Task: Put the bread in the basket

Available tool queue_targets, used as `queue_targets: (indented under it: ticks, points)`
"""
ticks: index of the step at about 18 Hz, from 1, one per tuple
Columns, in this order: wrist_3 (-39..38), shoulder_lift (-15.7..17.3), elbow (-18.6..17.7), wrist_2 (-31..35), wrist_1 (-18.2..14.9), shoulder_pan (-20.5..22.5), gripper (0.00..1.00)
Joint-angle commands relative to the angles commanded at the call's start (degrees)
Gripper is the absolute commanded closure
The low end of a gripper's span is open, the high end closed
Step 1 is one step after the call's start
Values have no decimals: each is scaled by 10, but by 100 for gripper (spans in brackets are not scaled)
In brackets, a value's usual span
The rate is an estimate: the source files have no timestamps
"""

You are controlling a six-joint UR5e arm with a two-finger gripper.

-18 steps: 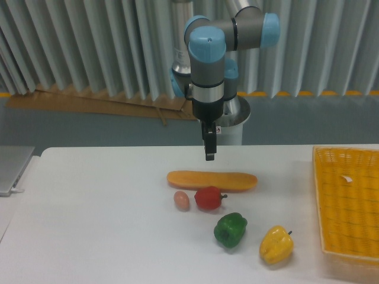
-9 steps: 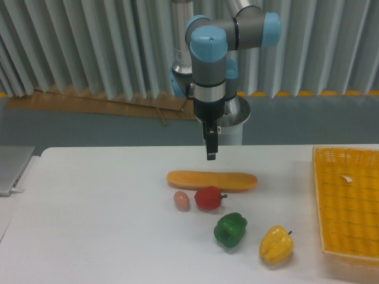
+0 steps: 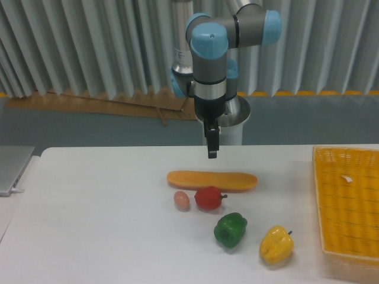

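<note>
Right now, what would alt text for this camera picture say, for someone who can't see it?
A robot arm's gripper hangs above a white table with a long orange-tan bread lying on it, touching neither. Nearer the camera sit a small egg and red, green and yellow peppers; a yellow basket stands at the right edge.

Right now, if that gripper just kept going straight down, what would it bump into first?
Most likely the table or a pepper, nearer the camera than the bread. One view leaves depth unclear, so it could instead reach the bread.
</note>
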Motion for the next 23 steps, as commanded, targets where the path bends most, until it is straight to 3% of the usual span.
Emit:
queue_targets:
  ticks: [23]
  points:
    - [1, 4, 2, 25, 1, 0, 0]
